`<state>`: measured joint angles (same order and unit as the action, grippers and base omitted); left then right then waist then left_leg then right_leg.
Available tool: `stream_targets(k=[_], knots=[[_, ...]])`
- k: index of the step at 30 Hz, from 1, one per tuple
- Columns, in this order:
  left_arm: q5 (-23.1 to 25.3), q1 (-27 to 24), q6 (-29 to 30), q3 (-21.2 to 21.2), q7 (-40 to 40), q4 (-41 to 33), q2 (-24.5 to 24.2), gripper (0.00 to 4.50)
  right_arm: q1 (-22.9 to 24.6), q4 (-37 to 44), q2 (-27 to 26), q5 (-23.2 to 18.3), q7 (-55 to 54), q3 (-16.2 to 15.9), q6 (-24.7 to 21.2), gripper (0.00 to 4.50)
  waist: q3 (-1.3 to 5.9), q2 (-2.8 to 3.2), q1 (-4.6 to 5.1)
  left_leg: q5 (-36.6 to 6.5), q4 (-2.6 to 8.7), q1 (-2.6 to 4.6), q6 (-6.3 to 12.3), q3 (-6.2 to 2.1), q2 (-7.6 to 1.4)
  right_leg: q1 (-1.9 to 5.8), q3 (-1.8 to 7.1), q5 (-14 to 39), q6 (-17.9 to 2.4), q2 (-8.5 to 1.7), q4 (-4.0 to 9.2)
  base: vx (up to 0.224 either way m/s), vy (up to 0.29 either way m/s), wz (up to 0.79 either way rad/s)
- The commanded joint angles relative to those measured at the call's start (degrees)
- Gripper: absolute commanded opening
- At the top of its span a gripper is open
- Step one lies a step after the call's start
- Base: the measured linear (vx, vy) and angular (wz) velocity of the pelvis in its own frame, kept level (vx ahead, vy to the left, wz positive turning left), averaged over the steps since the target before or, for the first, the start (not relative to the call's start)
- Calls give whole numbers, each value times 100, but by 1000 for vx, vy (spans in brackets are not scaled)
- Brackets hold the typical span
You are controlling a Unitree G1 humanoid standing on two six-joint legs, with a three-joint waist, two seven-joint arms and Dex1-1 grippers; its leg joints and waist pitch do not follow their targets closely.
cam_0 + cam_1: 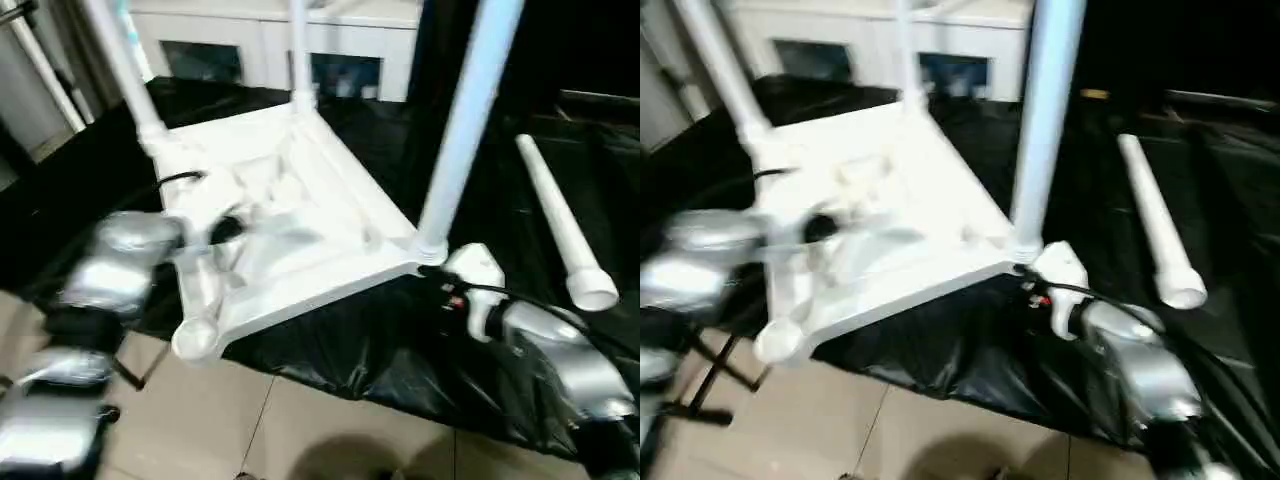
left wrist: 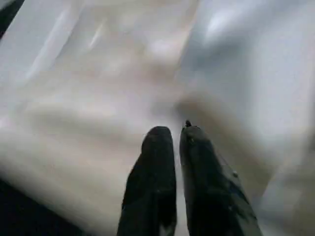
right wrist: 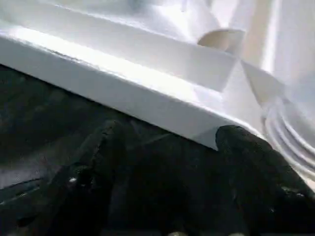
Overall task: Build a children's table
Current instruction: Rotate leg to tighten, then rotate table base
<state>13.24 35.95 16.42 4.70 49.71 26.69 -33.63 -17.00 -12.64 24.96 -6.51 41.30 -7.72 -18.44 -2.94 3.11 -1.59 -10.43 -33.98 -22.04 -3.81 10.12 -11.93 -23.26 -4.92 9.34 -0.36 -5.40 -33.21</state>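
The white tabletop [image 1: 300, 215] lies upside down, ribs up, on a black sheet. Three white legs stand in its sockets: back left [image 1: 125, 70], back [image 1: 299, 50] and near right [image 1: 460, 120]. The near-left socket [image 1: 195, 338] has nothing in it. A fourth leg [image 1: 555, 210] lies loose on the sheet to the right. My left gripper [image 2: 172, 132] is shut, with nothing between its fingers, just over the ribbed underside. My right gripper [image 3: 174, 135] is open, its fingers spread below the tabletop's rim [image 3: 123, 83], beside the near-right socket.
A white cabinet [image 1: 270, 40] with glass doors stands behind the work. The black sheet [image 1: 380, 350] ends at beige floor tiles [image 1: 220, 430] in front. A black cable [image 1: 520, 300] runs along my right forearm.
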Motion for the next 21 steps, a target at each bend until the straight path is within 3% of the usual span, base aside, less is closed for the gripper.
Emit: stream_targets(k=[1,2,5,8,9,10,11,14,15,21], knots=[[135,-42,223,32,41,-241,-76,8,-87,1,8,66,34,-92,-46,290,393,-33,23,-993,404,162,330,3,-145,268,239,875,-1416,-223,248,0,0,0],[162,-126,439,98,-27,-397,-178,4,-138,-35,7,83,2,-158,-53,275,395,-34,-21,-945,400,166,299,12,-133,260,255,798,-1397,-224,229,0,0,0],[150,-110,443,193,-97,-240,-150,0,-239,-174,-93,113,-146,-190,-44,265,391,-17,-21,-1029,396,147,241,14,-102,270,269,878,-1370,-227,245,0,0,0],[126,-208,630,310,-13,-330,-117,0,-358,-395,-215,219,-317,-214,10,223,384,-43,-10,-1219,400,130,160,12,-79,278,290,1150,-1302,-226,271,0,0,0],[136,-226,671,334,10,-345,-113,0,-388,-456,-238,262,-366,-219,34,221,387,49,-15,-1249,398,142,119,1,-79,266,291,1173,-1310,-239,258,0,0,0],[176,-256,627,419,74,-298,-102,0,-478,-642,-317,333,-510,-204,69,221,368,-22,21,-1353,401,114,87,8,-57,280,288,1308,-1264,-215,292,0,0,0],[164,-281,546,480,142,-203,-36,0,-617,-903,-438,405,-664,-170,116,215,355,14,43,-1482,407,112,42,5,-45,267,294,1522,-1237,-226,305,0,0,0],[147,-279,496,522,207,-122,23,0,-719,-1082,-512,469,-734,-176,185,184,362,5,65,-1751,397,171,-18,4,-45,228,298,1869,-1159,-217,354,0,0,0],[169,-278,499,619,299,-40,46,0,-819,-1249,-555,524,-775,-220,275,176,355,35,69,-1765,405,158,-22,-5,-45,239,293,1876,-1149,-214,348,0,0,0],[243,-368,555,1107,775,37,-23,0,-1293,-1897,-834,566,-1171,-189,501,133,375,38,185,-1721,413,121,-11,-28,-42,263,280,1580,-1273,-209,316,0,0,0]])
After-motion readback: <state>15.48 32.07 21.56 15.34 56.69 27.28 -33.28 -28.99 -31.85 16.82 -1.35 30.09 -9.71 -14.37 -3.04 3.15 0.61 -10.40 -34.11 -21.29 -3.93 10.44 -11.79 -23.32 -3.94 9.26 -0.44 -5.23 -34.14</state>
